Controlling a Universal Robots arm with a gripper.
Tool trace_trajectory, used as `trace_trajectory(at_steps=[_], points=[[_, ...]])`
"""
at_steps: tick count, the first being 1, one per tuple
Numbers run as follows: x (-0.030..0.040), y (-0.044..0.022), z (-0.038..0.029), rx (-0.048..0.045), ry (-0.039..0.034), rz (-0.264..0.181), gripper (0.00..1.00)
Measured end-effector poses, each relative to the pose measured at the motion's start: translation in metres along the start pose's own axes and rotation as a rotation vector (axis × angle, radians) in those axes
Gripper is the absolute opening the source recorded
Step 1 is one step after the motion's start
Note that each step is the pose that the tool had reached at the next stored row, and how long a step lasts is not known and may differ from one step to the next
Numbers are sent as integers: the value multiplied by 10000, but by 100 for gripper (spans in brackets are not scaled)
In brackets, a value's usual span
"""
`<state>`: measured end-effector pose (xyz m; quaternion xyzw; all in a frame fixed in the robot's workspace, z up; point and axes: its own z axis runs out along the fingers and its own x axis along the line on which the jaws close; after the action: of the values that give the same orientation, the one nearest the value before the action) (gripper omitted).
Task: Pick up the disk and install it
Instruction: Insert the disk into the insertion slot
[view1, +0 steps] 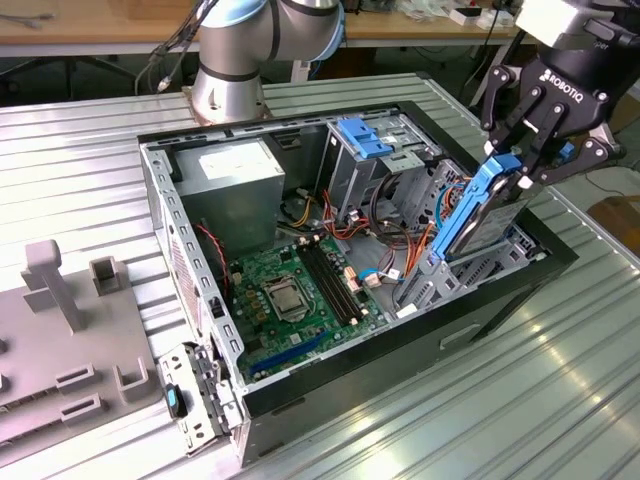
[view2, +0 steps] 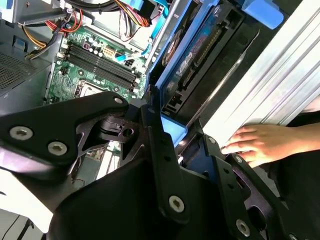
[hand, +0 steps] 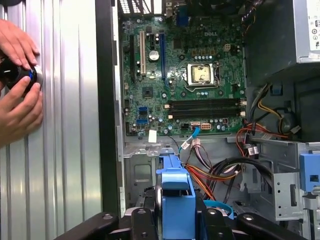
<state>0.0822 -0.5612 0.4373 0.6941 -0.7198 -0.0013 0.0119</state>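
Two fingers (view1: 515, 125) clamp the disk (view1: 480, 215) above the open case (view1: 500, 300).

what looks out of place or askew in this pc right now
The disk stands tilted at the edge of the case, its upper end clamped in the gripper, not seated flat. A hand rests on the table right beside the case, close to the gripper.

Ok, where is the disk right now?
The disk is at the exterior view's right, tilted, its top end held by the gripper, its lower end down in the open computer case beside orange cables.
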Motion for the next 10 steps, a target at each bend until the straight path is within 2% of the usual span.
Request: trace_trajectory(at_steps=[6,10], points=[[-1,-33,10,-225,7,-3,37],[-3,-54,54,-258,8,-3,37]])
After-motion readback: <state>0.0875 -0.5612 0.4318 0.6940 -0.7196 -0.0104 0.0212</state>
